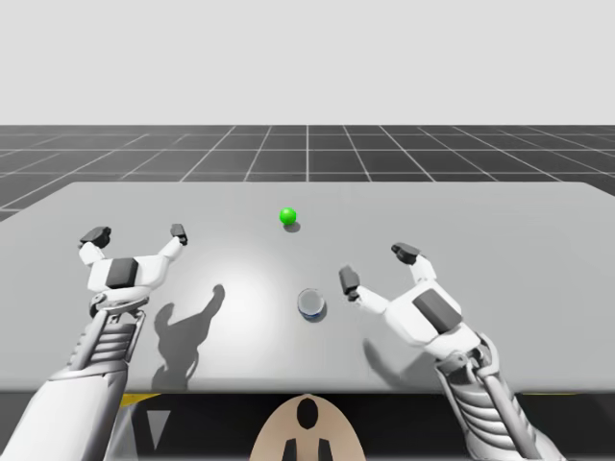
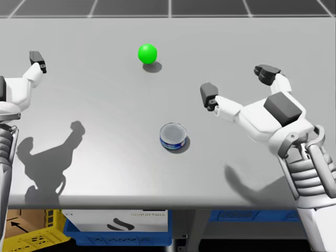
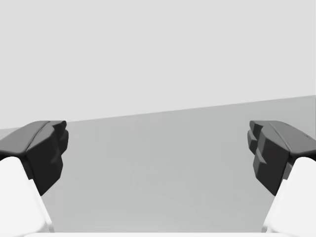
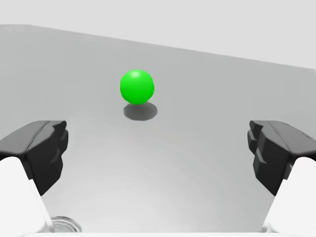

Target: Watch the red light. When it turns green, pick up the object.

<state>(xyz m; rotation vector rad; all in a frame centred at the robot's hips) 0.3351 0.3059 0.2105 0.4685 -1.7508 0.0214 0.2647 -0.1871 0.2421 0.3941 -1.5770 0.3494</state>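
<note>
Left claw [image 1: 136, 232] and right claw [image 1: 377, 267] hover spread wide over the table [image 1: 500, 230], the right near the low blue can [image 1: 310, 304].

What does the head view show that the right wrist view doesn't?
Head view's own: my left arm, the whole blue can, a yellow crate and blue bin under the table. Right wrist view's own: the line along my open right gripper, green light ahead between its fingers. Both: green light, grey table, right gripper, and the can, just its rim in the wrist view.
</note>
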